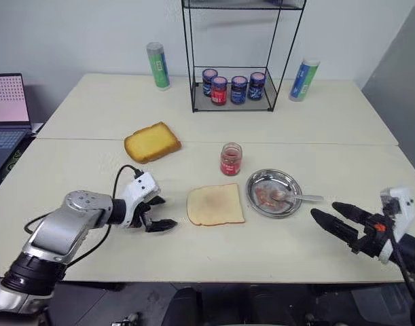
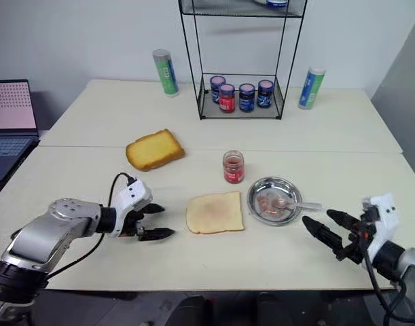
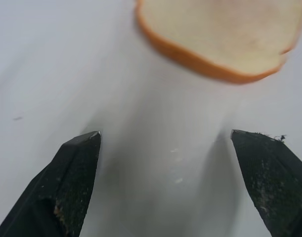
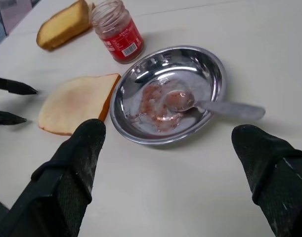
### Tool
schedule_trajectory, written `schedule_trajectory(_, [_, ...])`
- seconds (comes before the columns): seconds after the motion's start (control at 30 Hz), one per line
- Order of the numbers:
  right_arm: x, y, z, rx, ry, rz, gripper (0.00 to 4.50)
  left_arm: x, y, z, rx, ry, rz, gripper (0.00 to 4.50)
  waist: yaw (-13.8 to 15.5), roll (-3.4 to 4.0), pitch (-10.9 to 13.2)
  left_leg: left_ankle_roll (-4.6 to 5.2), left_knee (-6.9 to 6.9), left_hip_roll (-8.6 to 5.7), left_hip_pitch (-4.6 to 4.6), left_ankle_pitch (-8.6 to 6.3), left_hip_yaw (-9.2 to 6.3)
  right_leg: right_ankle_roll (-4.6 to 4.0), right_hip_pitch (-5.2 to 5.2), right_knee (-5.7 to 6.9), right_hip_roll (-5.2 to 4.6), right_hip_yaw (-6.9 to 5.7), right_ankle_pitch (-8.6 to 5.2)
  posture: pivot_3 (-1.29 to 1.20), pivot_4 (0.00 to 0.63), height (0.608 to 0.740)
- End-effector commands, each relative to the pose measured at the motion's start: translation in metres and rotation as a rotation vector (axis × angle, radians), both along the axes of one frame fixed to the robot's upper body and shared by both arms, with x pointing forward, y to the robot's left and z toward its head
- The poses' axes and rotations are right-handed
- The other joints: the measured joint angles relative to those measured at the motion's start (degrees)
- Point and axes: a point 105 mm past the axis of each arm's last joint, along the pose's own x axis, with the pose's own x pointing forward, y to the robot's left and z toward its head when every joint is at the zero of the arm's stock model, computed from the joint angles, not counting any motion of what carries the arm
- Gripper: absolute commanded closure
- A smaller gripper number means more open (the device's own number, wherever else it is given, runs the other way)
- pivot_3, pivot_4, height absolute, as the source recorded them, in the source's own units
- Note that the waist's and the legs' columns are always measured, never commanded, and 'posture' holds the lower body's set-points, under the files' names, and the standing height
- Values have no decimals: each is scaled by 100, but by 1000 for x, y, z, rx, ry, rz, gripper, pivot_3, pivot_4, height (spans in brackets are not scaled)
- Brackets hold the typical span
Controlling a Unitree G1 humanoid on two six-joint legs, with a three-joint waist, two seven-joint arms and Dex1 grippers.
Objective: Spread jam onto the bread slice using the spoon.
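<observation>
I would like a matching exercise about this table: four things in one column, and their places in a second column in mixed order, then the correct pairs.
Things:
1. spoon
2. bread slice
3. open jam jar
4. four capped jars

Places:
A. on the wire shelf
B. bowl resting in the steel dish
C. flat on the table, beside the dish
D. upright on the table, behind the slice

Pairs: 1-B, 2-C, 3-D, 4-A

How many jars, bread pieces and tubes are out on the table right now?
Capped jars in the wire rack: 4
Open jam jar: 1
Bread slice: 1
Toast chunk: 1
Tall tubes: 2
Total: 9
</observation>
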Motion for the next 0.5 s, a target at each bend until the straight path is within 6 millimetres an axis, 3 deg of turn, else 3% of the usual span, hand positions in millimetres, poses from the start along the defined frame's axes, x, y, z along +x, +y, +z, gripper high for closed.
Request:
schedule_trajectory(0.03, [12, -7, -9, 166, -10, -186, 0, 8, -65, 71, -265, -251, -160, 169, 94, -8, 3, 5, 11, 3, -12, 3, -1, 1, 1, -1, -5, -12, 0, 0, 150, 740])
schedule_trajectory(0.2, [34, -5, -34, 370, 49, -394, 0, -10, -101, 66, -219, -355, -364, 169, -58, 3, -7, 5, 8, -2, -15, 3, 36, -16, -2, -7, -8, 23, 17, 0, 150, 740])
schedule_trajectory(0.3, [45, -4, -45, 434, 75, -453, 0, -10, -103, 58, -187, -368, -391, 169, -87, 12, -7, 5, -6, 3, -4, 3, 37, -21, -11, 6, -1, 22, 18, 0, 150, 740])
schedule_trajectory(0.5, [68, 10, -43, 531, 68, -455, 0, -12, -105, 51, -201, -353, -410, 169, -84, 14, -6, 5, -7, 10, -1, 4, 26, -17, -10, 8, 11, 12, 14, 0, 150, 740])
